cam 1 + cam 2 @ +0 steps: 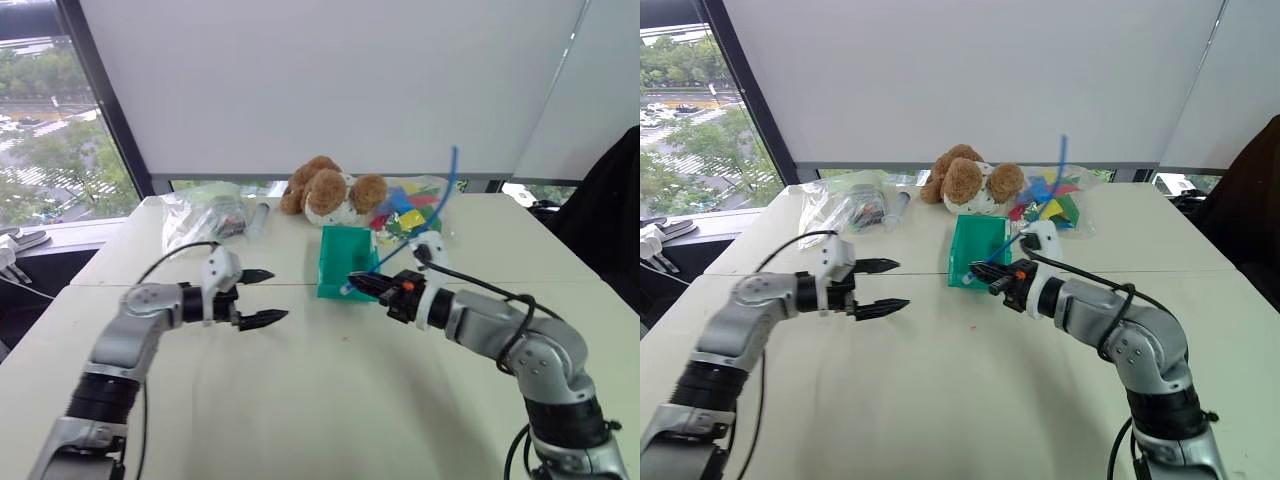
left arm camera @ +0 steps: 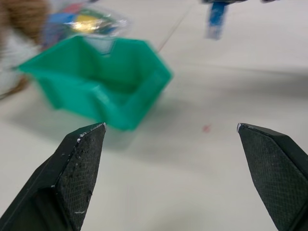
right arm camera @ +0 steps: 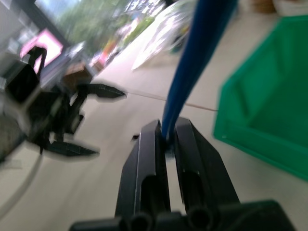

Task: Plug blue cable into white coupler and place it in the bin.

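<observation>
My right gripper [image 1: 356,284] is shut on the blue cable [image 1: 447,195], just in front of the bin [image 1: 345,262]. The cable rises from between the fingers [image 3: 144,144], up and to the right over the bin. A small pale piece [image 2: 212,32] hangs at the cable's low end; I cannot tell whether it is the white coupler. The bin is teal-green, open-topped and stands on the table's middle. My left gripper [image 1: 276,295] hovers open to the left of the bin, with nothing between its fingers [image 2: 79,163].
A brown teddy bear [image 1: 325,190] lies behind the bin. A clear bag of coloured items [image 1: 412,208] is at the back right and another clear bag [image 1: 203,215] at the back left. A dark chair [image 1: 615,210] stands past the table's right edge.
</observation>
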You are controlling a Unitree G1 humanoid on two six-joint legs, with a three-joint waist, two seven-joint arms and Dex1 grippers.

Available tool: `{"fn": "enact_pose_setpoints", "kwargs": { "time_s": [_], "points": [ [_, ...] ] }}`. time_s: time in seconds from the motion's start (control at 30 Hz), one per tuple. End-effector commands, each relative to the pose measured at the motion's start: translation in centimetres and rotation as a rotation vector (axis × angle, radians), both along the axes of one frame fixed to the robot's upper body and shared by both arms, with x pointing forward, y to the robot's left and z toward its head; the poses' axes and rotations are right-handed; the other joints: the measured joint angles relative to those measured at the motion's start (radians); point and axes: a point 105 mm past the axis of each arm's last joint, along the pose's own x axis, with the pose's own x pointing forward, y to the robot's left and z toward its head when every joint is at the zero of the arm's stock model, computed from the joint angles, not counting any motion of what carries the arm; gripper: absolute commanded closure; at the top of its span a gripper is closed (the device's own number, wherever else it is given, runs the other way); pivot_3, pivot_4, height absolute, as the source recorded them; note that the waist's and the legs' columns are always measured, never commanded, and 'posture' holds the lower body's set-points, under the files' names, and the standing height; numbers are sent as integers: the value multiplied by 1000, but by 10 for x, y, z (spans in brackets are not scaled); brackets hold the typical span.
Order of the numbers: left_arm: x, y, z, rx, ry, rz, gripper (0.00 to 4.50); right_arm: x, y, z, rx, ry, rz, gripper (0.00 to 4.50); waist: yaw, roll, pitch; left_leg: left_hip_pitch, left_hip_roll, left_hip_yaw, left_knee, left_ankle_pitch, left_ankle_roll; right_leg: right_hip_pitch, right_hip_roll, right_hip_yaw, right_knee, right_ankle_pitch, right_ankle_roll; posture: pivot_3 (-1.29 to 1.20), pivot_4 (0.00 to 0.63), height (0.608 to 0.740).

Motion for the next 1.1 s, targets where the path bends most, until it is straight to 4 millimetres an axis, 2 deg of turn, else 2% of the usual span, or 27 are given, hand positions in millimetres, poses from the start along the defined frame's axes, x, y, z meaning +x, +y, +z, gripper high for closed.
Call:
{"fn": "enact_pose_setpoints", "kwargs": {
  "time_s": [0.03, 0.17, 0.33, 0.67, 0.83, 0.93, 1.1],
  "points": [
    [-4, 18, 0, 32, -12, 35, 11, -10, 14, 5, -154, -141, 185, 4500, 2, 0, 0, 0, 0, 0, 0, 0, 0, 0, -1, 0, -1, 0, 0, 0, 150, 740],
    [3, 33, -23, 60, 30, 100, 11, -9, 25, 8, -204, -201, 271, 4500, 2, -1, 0, -1, -1, 1, 0, 0, 0, 0, -2, 0, -2, 0, 0, 0, 150, 740],
    [19, 34, -56, 63, 72, 133, 11, -10, 32, 7, -209, -219, 304, 4500, 3, -1, 0, -1, -1, 0, 0, 0, 0, 0, -2, 0, -1, 0, 0, 0, 150, 740],
    [40, 18, -83, 47, 111, 103, 11, -14, 25, 5, -205, -209, 271, 4500, 3, -2, 1, -1, -1, 1, 0, 0, 0, -1, -2, -1, -1, 0, 0, 0, 150, 740],
    [40, 10, -94, 58, 131, 73, 11, -16, 23, 3, -206, -203, 257, 4500, 1, -2, 1, -1, -1, 1, 0, 0, 0, -1, -2, -1, 0, 0, 0, 0, 150, 740],
    [40, 9, -98, 67, 130, 65, 842, -16, 22, 2, -205, -200, 248, 4500, 2, -2, 0, -1, -1, 1, 0, 0, 0, -1, -2, -1, 0, 0, 0, 0, 150, 740],
    [41, 6, -98, 69, 123, 54, 3369, -14, 21, 2, -208, -200, 235, 4500, 2, -2, 0, -1, -1, 1, 0, 0, 0, -1, -2, -1, 0, 0, 0, 0, 150, 740]
  ]
}}
